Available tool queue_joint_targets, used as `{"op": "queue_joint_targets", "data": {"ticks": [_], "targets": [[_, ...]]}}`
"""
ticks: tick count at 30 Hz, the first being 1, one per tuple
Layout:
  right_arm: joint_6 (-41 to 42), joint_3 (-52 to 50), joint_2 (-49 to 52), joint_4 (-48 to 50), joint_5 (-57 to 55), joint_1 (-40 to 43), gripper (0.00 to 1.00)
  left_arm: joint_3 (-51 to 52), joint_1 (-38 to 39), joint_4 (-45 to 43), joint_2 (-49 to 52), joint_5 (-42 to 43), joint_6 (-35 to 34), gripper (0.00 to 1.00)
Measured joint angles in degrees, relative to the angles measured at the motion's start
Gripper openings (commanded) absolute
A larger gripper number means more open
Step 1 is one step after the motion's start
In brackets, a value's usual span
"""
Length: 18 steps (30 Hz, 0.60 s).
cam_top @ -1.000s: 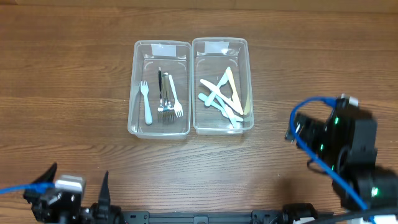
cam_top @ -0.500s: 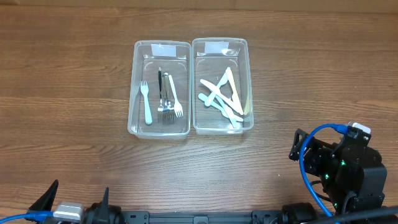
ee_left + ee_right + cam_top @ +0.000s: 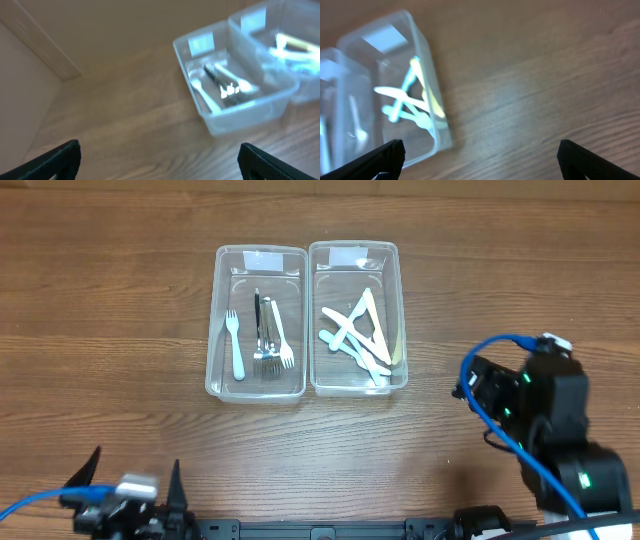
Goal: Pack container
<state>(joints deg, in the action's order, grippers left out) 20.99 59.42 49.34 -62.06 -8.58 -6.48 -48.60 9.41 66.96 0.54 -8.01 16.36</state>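
Containers lie well apart from the left tool and right tool, both spread wide.

- Robot lab / test bench, by the look of it.
- 2 robot arms at the near edge of a plain wood-grain table: left arm, right arm.
- Exposed blue cable & green status lights on the right arm.
- Black mounting rail along the table front.
- Props set out neatly, side by side: left tub w/ forks, right tub w/ pale plastic cutlery. Both are clear plastic.
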Motion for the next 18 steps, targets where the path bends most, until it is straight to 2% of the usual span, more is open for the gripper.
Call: {"op": "queue_joint_targets", "data": {"ticks": [4,10,14,18], "targets": [[-0.02,-0.72,3.39,0.24,0.09,0.0,1.0,2.23,0.0,-0.09,0.0,0.09,0.81,1.0],[0.57,-1.05,-3.23,-1.81,0.26,-0.09,1.0,2.23,0.0,-2.32,0.0,0.28,-0.09,1.0],[-4.68,-5.53,-12.87,2.6,2.62,-3.45,1.0,2.23,0.0,-2.32,0.0,0.46,-1.55,1.0],[-11.28,-7.91,-13.55,2.6,4.13,-9.75,1.0,2.23,0.0,-2.29,0.0,0.46,-2.05,1.0]]}}
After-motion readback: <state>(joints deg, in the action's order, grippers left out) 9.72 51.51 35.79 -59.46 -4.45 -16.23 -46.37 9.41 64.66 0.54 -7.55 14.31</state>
